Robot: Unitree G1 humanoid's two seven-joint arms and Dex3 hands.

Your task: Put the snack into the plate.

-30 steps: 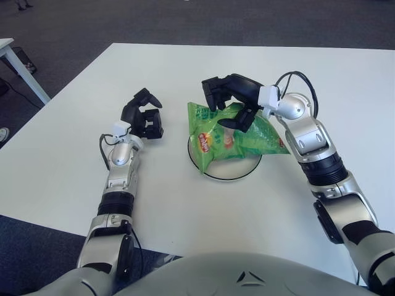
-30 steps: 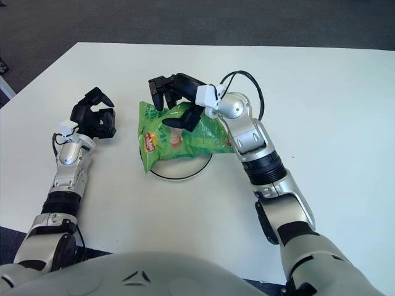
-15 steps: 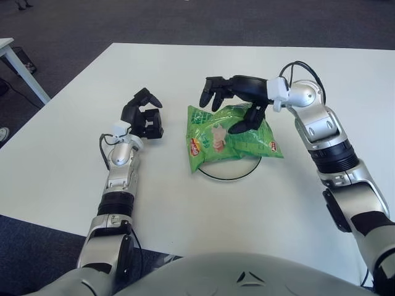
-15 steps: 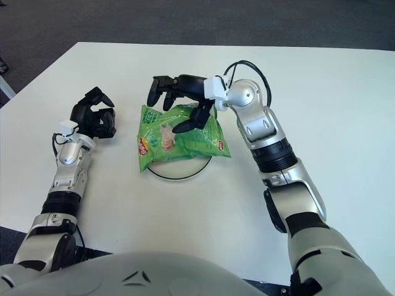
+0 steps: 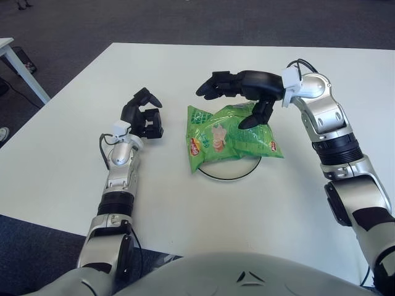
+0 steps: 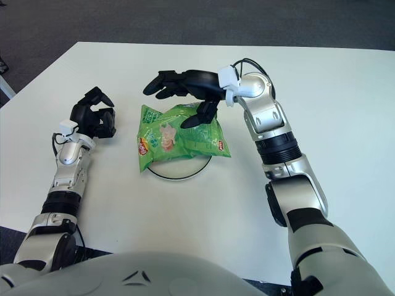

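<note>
A green snack bag (image 5: 229,135) lies flat across a white plate (image 5: 228,173) with a dark rim, near the middle of the white table. The bag covers most of the plate, so only the plate's front edge shows. My right hand (image 5: 237,92) hovers just above the bag's far edge, fingers spread and holding nothing; its thumb points down toward the bag. My left hand (image 5: 143,114) shows to the left of the bag, fingers curled with nothing in them.
The white table (image 5: 185,203) stretches wide around the plate. A corner of another white table (image 5: 12,58) stands at the far left over dark carpet.
My right hand let go of the snack bag, which settled flat on the plate, then rose and its fingers spread. The left hand has not moved.
</note>
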